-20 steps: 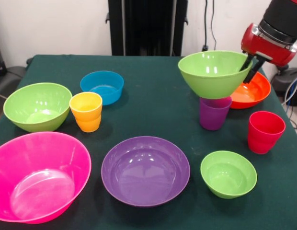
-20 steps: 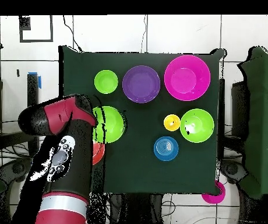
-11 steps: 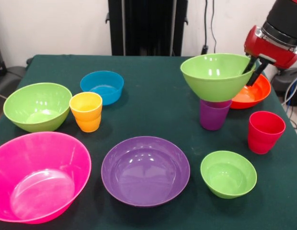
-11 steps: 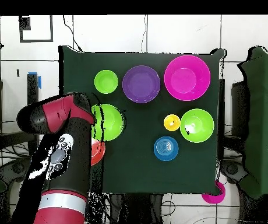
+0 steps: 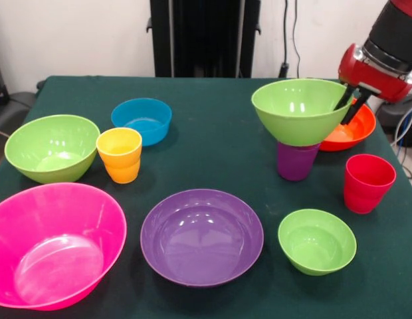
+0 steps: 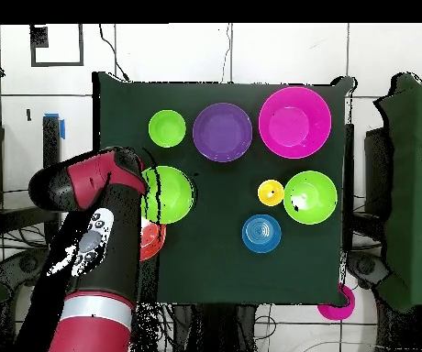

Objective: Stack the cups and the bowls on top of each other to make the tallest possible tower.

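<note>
A lime green bowl [image 5: 299, 109] [image 6: 169, 194] is held upright just above the mouth of the purple cup [image 5: 297, 163] at the right of the table, not yet forming a two-piece tower. My gripper [image 5: 349, 105] is shut on this bowl's right rim, one finger inside and one outside. The red cup [image 5: 369, 183] stands in front of it to the right, and the yellow-orange cup [image 5: 119, 154] [image 6: 271, 192] stands at the left. In the overhead view my arm [image 6: 91, 243] hides the gripper and the red cup.
Loose bowls lie around: orange-red [image 5: 355, 129] [image 6: 152, 240] right behind the gripper, small green [image 5: 317, 240] [image 6: 167, 127], wide purple [image 5: 201, 236] [image 6: 223, 131], hot pink [image 5: 53, 242] [image 6: 294, 121], green [image 5: 52, 146] [image 6: 310, 197], blue [image 5: 141, 119] [image 6: 261, 233].
The gripper has lowered the green bowl and shifted it slightly, so it now hovers closer over the purple cup.
</note>
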You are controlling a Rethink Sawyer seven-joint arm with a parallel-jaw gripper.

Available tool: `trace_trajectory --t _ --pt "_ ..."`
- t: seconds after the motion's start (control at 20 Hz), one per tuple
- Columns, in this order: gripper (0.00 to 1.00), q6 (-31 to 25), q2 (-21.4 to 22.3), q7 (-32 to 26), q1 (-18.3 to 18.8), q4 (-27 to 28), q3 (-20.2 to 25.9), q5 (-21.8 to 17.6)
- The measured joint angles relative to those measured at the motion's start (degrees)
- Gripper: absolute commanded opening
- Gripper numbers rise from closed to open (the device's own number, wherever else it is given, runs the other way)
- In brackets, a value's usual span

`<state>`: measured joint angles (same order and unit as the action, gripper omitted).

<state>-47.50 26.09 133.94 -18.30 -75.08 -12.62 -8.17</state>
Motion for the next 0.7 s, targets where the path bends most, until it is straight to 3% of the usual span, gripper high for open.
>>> trace_trajectory --t 0.4,0.7 --pt "0.0 -1.4 -3.2 0.0 -0.68 2.23 -0.16 -0.01" --pt "0.0 -5.52 -4.4 0.0 -1.11 4.38 -0.37 -0.02"
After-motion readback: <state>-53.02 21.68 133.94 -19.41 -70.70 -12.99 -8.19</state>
